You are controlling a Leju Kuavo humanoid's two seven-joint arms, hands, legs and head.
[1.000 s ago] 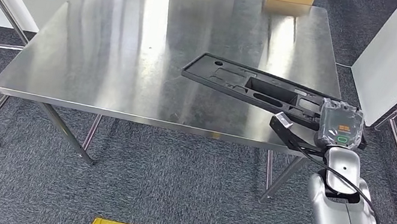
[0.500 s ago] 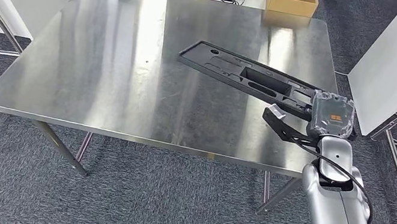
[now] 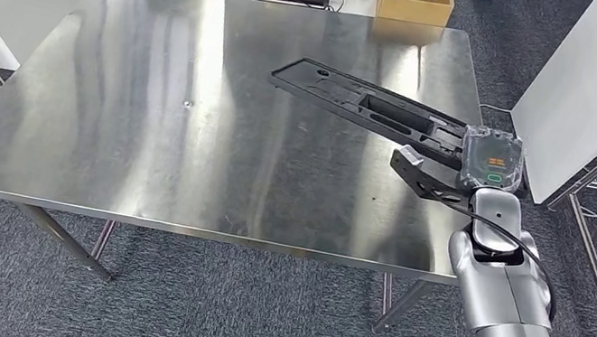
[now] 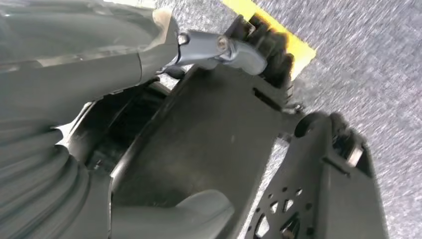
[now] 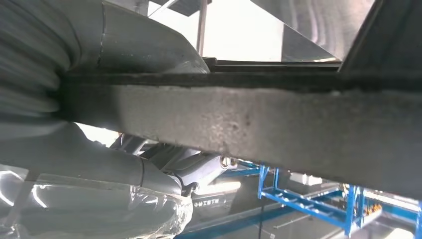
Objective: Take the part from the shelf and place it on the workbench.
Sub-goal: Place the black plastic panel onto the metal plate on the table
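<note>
Right robot hand (image 3: 490, 162), back upward on a forward-reaching silver arm, grips the long flat black plastic part (image 3: 370, 112) by its near end; the part extends toward 10 o'clock above the steel desk (image 3: 148, 116). Left robot hand (image 4: 149, 64): fingers' state unclear.

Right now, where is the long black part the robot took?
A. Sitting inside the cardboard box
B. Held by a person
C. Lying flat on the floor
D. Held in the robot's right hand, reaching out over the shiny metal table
D. The head view shows the right hand gripping one end of the long black part, and the rest of it stretches out over the shiny metal table.
</note>
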